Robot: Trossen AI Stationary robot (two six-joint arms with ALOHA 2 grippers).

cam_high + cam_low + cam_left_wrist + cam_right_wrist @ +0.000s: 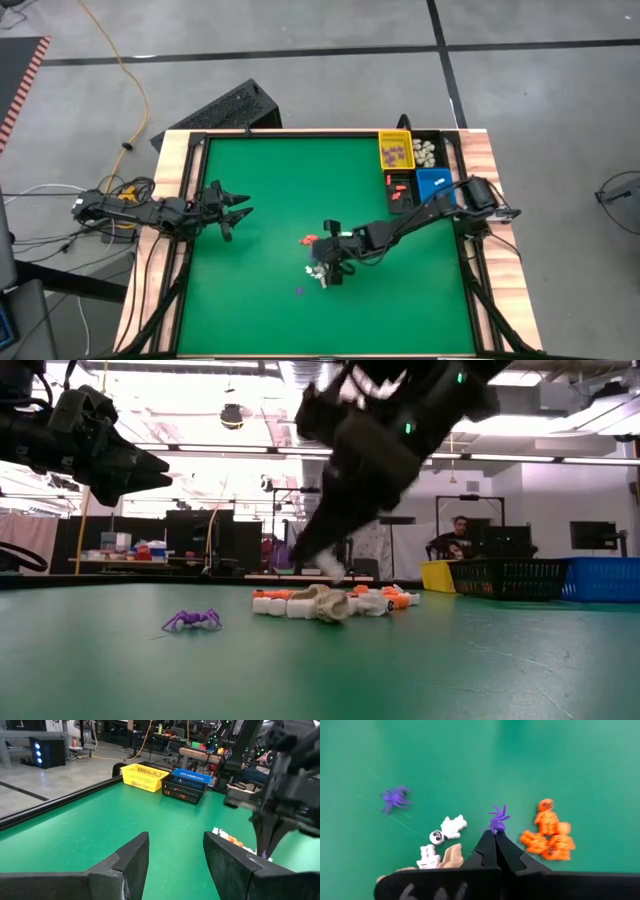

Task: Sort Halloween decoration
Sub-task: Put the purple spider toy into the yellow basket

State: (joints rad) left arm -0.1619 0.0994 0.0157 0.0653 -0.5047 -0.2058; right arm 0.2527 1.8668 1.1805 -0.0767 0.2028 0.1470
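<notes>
The right gripper (495, 834) pinches a purple spider (497, 818) by one leg, over the desk's (260, 180) trinket pile; so thin a hold could slip on lifting. The left gripper (243, 205) waits, spread.

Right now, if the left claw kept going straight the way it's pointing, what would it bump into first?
Probably the right arm, which crosses its path beyond the open left gripper, above the little pile of trinkets. Bare green table lies between; the depth is hard to judge.
</notes>
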